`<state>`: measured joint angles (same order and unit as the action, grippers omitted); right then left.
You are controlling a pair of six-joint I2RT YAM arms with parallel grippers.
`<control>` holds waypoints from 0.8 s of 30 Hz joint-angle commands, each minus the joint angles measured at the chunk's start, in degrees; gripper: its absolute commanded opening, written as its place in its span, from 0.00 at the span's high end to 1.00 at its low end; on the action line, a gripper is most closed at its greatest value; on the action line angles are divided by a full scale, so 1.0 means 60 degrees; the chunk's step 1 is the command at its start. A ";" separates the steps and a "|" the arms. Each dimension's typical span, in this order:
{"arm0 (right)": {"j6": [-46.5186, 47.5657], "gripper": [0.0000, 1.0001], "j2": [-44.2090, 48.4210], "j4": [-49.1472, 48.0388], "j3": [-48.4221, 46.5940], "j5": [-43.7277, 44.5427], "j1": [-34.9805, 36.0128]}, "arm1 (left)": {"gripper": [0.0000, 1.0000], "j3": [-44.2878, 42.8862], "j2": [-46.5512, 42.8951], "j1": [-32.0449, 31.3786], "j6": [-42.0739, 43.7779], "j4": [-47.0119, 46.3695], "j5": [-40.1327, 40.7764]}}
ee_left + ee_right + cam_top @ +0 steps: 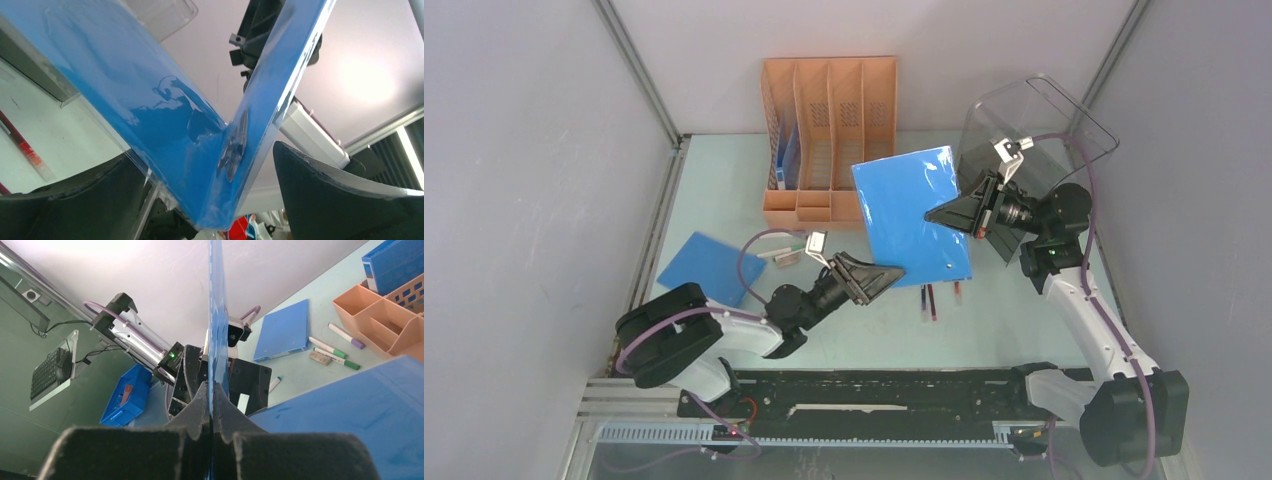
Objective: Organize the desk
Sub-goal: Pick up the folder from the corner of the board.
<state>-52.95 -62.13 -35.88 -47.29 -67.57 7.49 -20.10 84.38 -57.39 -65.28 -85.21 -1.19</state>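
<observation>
Desk [1014, 330] fills the middle of my top view, pale mint between grey walls, with the black rail along the bottom. At upper centre stands the orange file rack [829, 130], and a smoky clear bin [1036, 125] sits at upper right. The right gripper [936, 213] is clenched on the right edge of a blue folder [909, 205] held up above the desk at centre frame. The left gripper [892, 274] sits at that folder's lower left corner, spread wide. A second blue folder [709, 266] lies flat at left with markers [786, 250] just beside it. Pens [930, 300] lie below the lifted one.

In the left wrist view the folder [165, 130] hangs open in a V. Its fold drops between my two fingers [340, 200], which stand well apart. I cannot tell whether either touches it.

In the right wrist view both fingers [150, 450] are pressed together on the folder's thin edge [216, 315], which runs up the centre of the frame. At right, on the desk [325, 295], lie the flat folder [282, 330] and capped markers [332, 347]. Their labels are too small for me to read.
</observation>
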 commanded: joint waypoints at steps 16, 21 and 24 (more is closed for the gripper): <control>0.1801 1.00 -0.0196 0.0815 -0.0020 0.0480 0.0365 | 0.78 -0.0097 -0.0278 0.0277 -0.0476 -0.0337 0.1698; 0.2771 0.87 -0.0238 0.1471 -0.0029 0.0768 0.0398 | 1.00 0.0491 -0.0718 0.0596 0.0147 -0.0330 0.1558; 0.3292 0.68 -0.0333 0.1612 -0.0027 0.0732 0.0478 | 1.00 0.0720 -0.1076 0.0836 0.0784 -0.0322 0.1064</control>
<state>-39.79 -64.10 -26.57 -46.65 -64.20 10.04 -17.56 81.14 -54.92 -66.76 -85.97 5.23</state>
